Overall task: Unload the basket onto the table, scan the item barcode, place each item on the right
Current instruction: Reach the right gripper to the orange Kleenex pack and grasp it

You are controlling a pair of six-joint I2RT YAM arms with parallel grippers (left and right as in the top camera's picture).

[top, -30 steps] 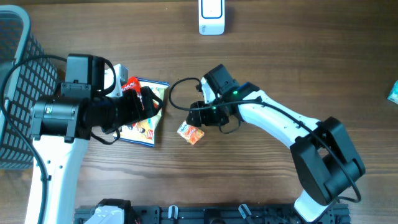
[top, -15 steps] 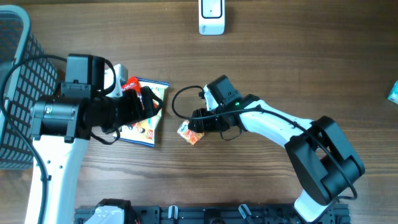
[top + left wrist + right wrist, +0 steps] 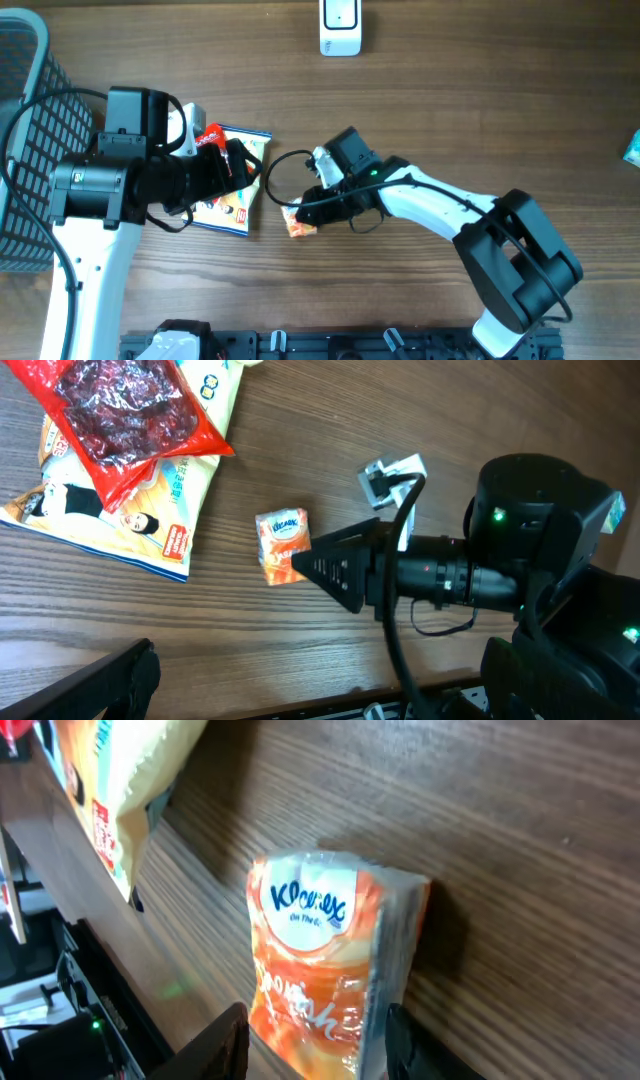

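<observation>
tissue pack [image 3: 325,960] lies unlifted on table [image 3: 450,80], right gripper [image 3: 314,1025] straddling it, clamp unconfirmed; left gripper [image 3: 243,168] wide, empty; pickup and scanner [image 3: 340,27] pass remain.

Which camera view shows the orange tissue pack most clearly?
The right wrist view: the tissue pack is close and its print is readable. The left wrist view shows it small; overhead, it is tiny and partly covered.

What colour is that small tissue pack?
The tissue pack is orange with a white label; best in right wrist view.
</observation>
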